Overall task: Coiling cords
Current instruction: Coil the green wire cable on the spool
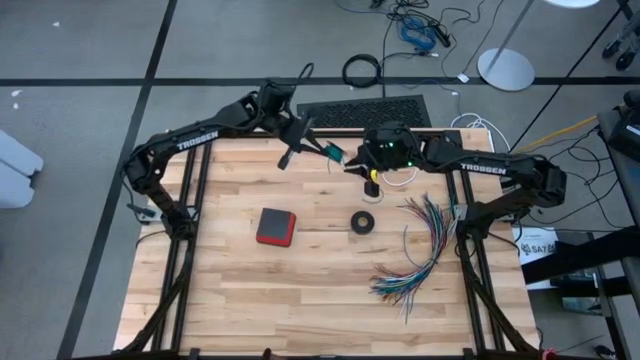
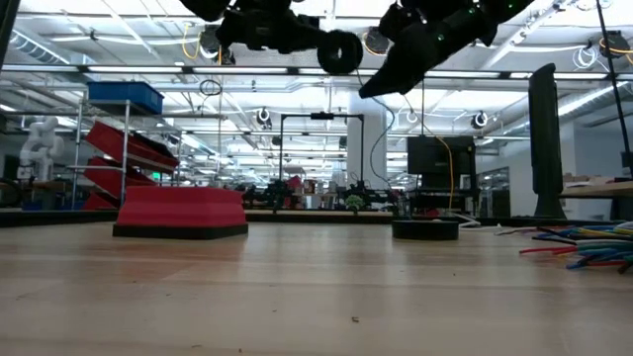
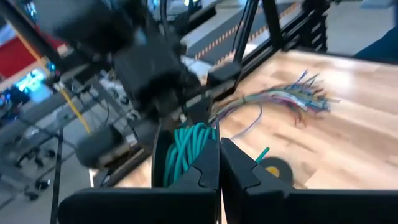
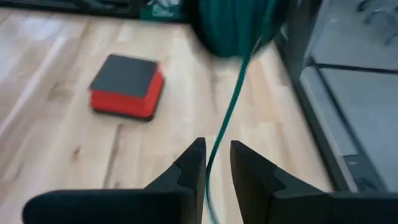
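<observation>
Right gripper [image 4: 215, 163]: mine, raised over the table's far middle, fingers slightly parted with the teal cord [image 4: 233, 106] running between them. Left gripper [image 3: 219, 163]: mine, raised just left of it, clamped on the cord's coiled bundle. Wire bundle [image 1: 420, 250]: near right. Red block [image 1: 276, 227]: centre left. Black ring [image 1: 363, 222]: centre. White cord [image 1: 402, 181]: far, under my right wrist.

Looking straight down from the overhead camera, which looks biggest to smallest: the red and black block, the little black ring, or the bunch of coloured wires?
1. Bundle of multicoloured wires, by far the widest spread.
2. Red and black block.
3. Black ring, the smallest.
All three lie flat on the table, so nearness barely skews this.
</observation>
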Controlling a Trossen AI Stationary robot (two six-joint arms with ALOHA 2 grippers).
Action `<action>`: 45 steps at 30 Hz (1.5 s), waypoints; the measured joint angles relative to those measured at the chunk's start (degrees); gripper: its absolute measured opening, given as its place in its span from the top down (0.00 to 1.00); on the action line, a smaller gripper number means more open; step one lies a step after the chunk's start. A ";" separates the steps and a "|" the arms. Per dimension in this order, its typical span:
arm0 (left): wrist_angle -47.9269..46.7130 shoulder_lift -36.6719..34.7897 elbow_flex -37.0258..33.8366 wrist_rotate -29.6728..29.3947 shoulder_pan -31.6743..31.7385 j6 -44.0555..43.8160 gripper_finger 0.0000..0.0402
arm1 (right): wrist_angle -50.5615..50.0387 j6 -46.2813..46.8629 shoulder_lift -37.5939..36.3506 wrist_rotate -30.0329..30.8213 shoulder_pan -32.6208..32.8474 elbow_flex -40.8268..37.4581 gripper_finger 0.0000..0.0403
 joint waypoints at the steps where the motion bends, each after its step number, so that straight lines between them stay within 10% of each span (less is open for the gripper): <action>1: -0.02 -0.32 0.00 0.91 0.15 -0.02 1.00 | 0.18 0.00 0.02 -1.08 -0.13 -0.44 0.85; 32: -4.49 -5.30 0.07 16.93 1.66 2.64 1.00 | 4.25 -4.57 -6.39 -28.14 -4.24 -9.81 0.87; 45: -3.39 -5.43 0.07 17.06 1.04 2.64 1.00 | 8.05 -4.24 -5.88 -28.15 -3.38 -10.40 0.92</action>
